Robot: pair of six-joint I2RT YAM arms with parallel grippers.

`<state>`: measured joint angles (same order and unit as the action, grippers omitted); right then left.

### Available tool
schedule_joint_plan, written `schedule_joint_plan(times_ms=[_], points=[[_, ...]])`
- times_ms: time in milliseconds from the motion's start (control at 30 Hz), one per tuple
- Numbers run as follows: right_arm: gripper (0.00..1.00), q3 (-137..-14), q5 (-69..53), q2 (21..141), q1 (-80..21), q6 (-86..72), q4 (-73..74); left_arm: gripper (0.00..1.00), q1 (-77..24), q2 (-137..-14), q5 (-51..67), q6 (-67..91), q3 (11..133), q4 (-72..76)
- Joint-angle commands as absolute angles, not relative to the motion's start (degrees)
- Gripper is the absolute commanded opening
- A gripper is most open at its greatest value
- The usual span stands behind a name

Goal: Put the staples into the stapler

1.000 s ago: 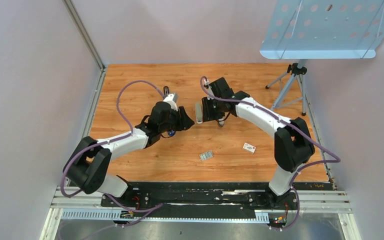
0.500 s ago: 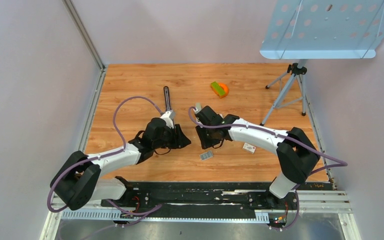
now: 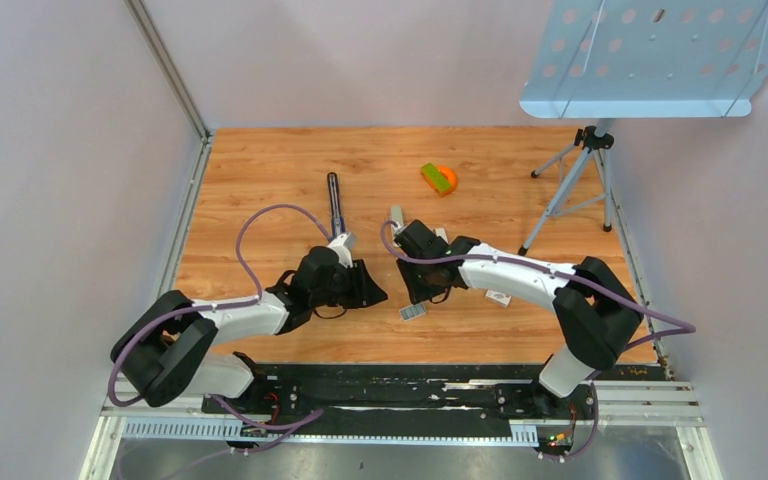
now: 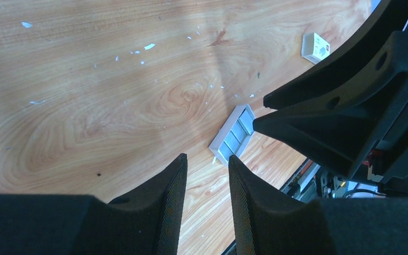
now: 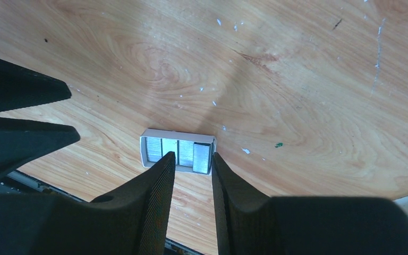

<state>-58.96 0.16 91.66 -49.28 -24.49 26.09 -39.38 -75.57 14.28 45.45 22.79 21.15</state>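
Note:
The staples [image 5: 152, 149] are silvery ribbed blocks lying in a small open white box on the wood; they also show as the staples [image 3: 413, 312] and the staples [image 4: 234, 138]. My right gripper [image 5: 191, 158] hovers right over the box's near side, open by a narrow gap with nothing between its fingers. My left gripper [image 4: 207, 162] is just left of the box, also narrowly open and empty. Seen from above, the left gripper [image 3: 372, 292] and right gripper [image 3: 422, 297] face each other over the box. A long black stapler [image 3: 335, 200] lies farther back, apart from both.
A small white card [image 3: 500, 297] lies right of the staples, also seen as the card [image 4: 315, 47]. A green-and-orange object [image 3: 440, 178] sits at the back. A small grey piece [image 3: 397, 215] stands behind the right wrist. A tripod stand [image 3: 570, 185] is at the back right.
Both arms came forward from the table's middle to the staples. The right gripper dropped low over the box. The left jaws narrowed a little.

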Motion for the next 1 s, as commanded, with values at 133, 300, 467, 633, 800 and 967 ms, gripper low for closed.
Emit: schedule_joint_plan(times_ms=[133,300,467,633,800,967], points=[[0.35,-57.7,2.6,91.3,-51.7,-25.3,25.9,0.33,-40.7,-78.9,15.2,47.9,21.5,27.3],[0.35,-57.8,3.6,91.8,-52.3,-25.3,26.4,0.32,-41.2,-80.6,15.8,48.6,20.5,29.2],[0.35,-57.5,4.3,92.0,-52.8,-25.5,26.6,0.32,-41.3,-80.6,15.5,48.7,20.1,29.6],[0.35,-56.8,4.7,91.9,-53.1,-25.9,26.6,0.32,-41.6,-81.5,15.1,48.9,20.0,30.0],[0.35,-56.2,4.9,92.1,-53.3,-26.2,26.2,0.32,-41.8,-83.1,15.6,49.9,19.9,31.8],[0.35,-56.2,5.4,92.8,-53.3,-26.1,25.9,0.32,-42.2,-83.9,15.6,50.2,19.9,32.5]])
